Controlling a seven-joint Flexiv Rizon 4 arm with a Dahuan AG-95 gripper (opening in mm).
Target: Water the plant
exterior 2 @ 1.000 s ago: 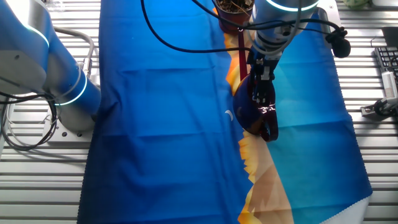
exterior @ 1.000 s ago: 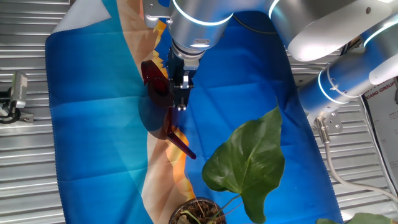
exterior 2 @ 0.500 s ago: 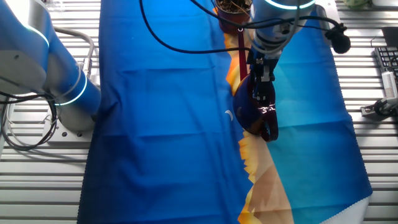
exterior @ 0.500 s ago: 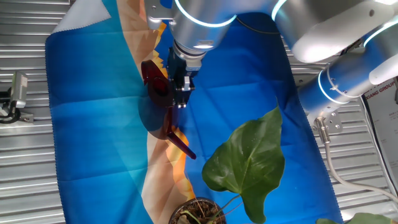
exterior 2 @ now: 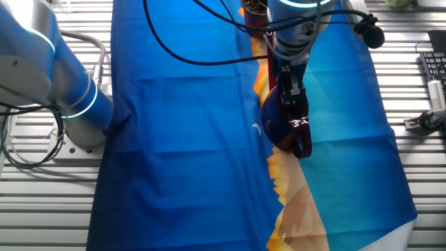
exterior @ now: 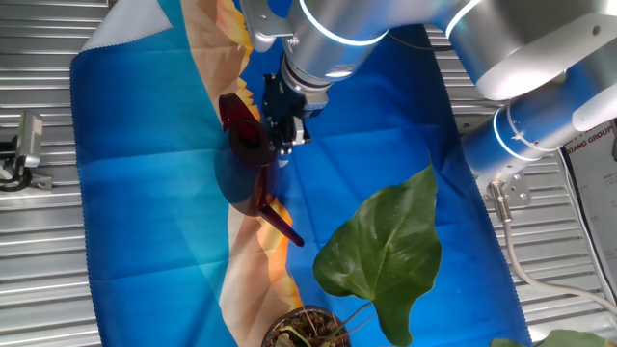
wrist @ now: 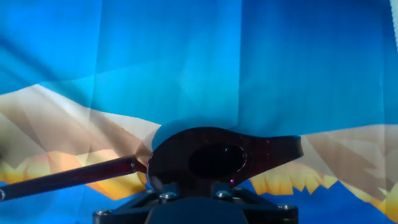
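The plant [exterior: 386, 251] has a big glossy green leaf and stands in a round pot [exterior: 307, 330] at the near edge; in the other fixed view only the pot [exterior 2: 254, 7] shows, at the top. A dark red watering can [exterior: 246, 135] sits on the cloth, its long spout [exterior: 280, 222] pointing toward the pot. My gripper [exterior: 284, 145] is around the top of the can [exterior 2: 293, 129], half closed, and seems to be gripping it. From the hand view I look down into the can [wrist: 205, 162], spout [wrist: 68, 177] to the left; my fingertips are out of sight.
A blue and orange cloth [exterior: 145, 193] covers the slatted metal table [exterior: 39, 270]. A small metal fixture [exterior: 24, 149] sits at the left edge. The arm's base [exterior 2: 56, 77] stands beside the cloth. A keyboard [exterior 2: 435, 77] lies at the far right.
My gripper has half closed, and the wrist has turned. The watering can has stayed where it was.
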